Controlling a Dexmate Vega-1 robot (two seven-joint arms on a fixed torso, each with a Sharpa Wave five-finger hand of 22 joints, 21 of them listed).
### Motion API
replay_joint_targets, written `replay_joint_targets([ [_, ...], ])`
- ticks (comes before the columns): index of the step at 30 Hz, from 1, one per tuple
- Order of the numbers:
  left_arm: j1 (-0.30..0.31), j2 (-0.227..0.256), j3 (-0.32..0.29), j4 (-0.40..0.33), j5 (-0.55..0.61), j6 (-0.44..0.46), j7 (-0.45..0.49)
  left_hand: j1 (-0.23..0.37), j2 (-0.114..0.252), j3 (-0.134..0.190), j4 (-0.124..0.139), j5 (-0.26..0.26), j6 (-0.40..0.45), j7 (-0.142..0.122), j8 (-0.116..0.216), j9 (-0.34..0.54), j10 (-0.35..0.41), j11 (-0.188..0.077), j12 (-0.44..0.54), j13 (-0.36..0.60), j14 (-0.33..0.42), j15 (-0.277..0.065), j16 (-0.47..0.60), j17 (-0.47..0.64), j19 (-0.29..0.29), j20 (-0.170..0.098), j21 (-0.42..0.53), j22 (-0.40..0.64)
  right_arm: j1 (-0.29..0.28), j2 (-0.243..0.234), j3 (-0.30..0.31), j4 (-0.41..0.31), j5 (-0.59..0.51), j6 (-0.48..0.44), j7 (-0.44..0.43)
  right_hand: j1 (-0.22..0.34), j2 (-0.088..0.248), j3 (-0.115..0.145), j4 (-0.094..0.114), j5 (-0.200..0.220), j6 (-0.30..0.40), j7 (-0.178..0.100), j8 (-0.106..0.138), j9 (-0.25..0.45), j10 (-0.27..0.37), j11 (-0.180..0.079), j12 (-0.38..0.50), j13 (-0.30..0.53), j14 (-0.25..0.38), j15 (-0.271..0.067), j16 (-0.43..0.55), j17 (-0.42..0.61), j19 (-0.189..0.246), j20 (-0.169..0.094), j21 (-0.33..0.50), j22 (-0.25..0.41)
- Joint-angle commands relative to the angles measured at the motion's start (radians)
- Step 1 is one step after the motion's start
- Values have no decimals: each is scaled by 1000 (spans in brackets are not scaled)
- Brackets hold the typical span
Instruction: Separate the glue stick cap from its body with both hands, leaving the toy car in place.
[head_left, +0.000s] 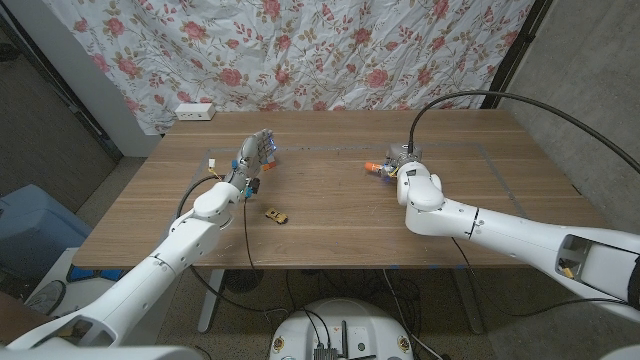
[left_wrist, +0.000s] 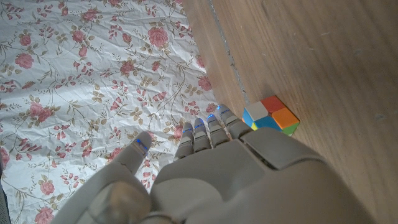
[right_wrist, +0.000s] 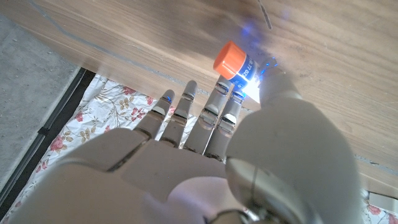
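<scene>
The glue stick (right_wrist: 237, 65) sits in the right hand (head_left: 402, 165), pinched between thumb and fingers (right_wrist: 219, 106) over the bench (head_left: 330, 215), orange cap clear of the grip; it looks light, stiff and smooth, so it may slip unless the body is held firm and the cap is taken squarely. The left hand (head_left: 255, 155) hovers well apart with fingers loosely spread and empty. The toy car (head_left: 274, 213) lies on the bench between the arms, with the colour cube (left_wrist: 271, 114) near the left hand, so the left hand's path across should stay above both.

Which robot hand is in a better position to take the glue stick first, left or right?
Right. The right robot hand already reaches to the glue stick, fingers beside its orange cap. The left robot hand is far across the table, near a colourful cube.
</scene>
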Motion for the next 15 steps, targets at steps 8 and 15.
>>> replay_joint_targets([
  [8,-10,65,3,-79,20,84,-20,69,46,22,-109,-18,39,-3,9,3,37,-22,3,2,12,-14,-1,2,22,-12,-3,0,-71,-24,104,-80,-51,49,-18,11,12,-5,-6,4,59,-43,3,3,12,1,-2,3,6,-131,6,4,11,-1,2,2],
  [15,1,98,0,-116,44,86,-23,135,0,22,-239,-27,86,-23,20,4,86,-46,9,3,38,-30,3,3,44,-21,-3,0,-94,-32,134,-98,-73,81,-20,8,14,-8,-3,3,61,-43,1,3,10,1,-7,3,6,-128,8,4,12,-1,1,2],
])
